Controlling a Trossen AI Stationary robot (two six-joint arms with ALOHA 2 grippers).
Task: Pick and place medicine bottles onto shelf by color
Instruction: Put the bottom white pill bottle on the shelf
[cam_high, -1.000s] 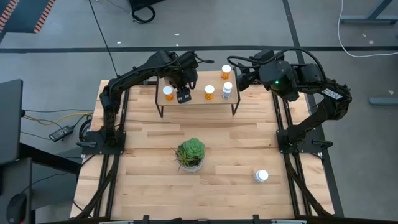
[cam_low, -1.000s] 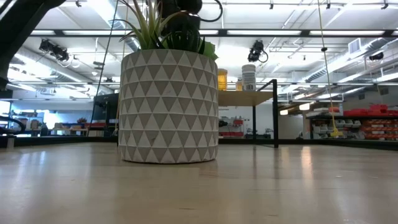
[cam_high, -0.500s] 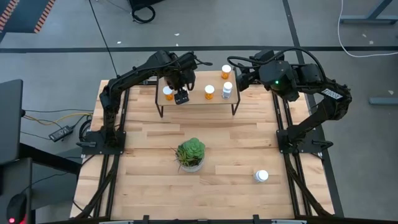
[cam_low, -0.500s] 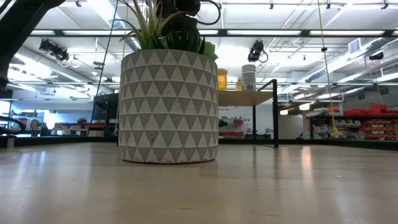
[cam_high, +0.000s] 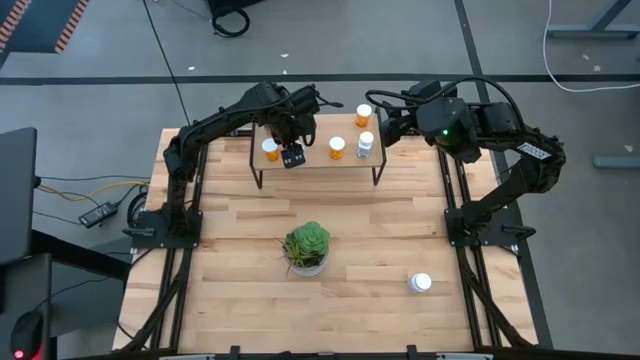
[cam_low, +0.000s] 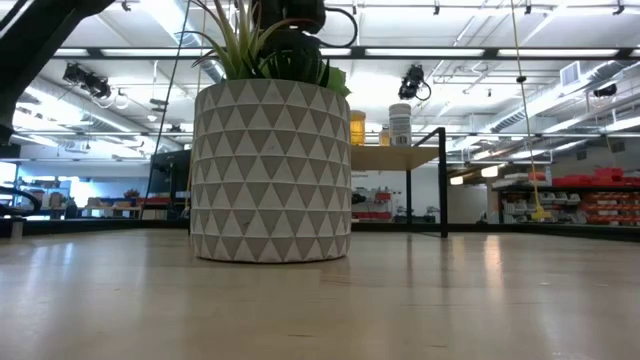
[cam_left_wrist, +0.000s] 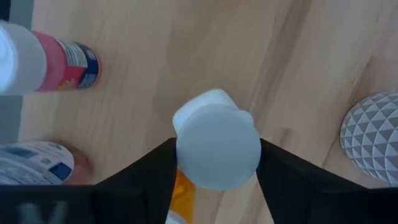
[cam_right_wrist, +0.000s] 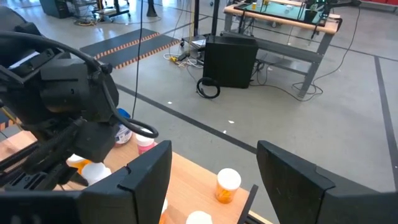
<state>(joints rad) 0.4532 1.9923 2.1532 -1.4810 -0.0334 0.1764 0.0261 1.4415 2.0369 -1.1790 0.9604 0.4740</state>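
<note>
Roughly midway: your left gripper (cam_high: 292, 155), jaws clamped on a white bottle (cam_left_wrist: 217, 147), hangs over the shelf (cam_high: 345, 128); right jaws apart; another white bottle (cam_high: 421, 283) waits at 5 o'clock on worktop (cam_high: 380, 220).

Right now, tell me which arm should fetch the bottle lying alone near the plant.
Right. The lone bottle sits on the right arm's side of the table, and the right gripper is open and empty. The left gripper is shut on a white bottle at the shelf.
</note>
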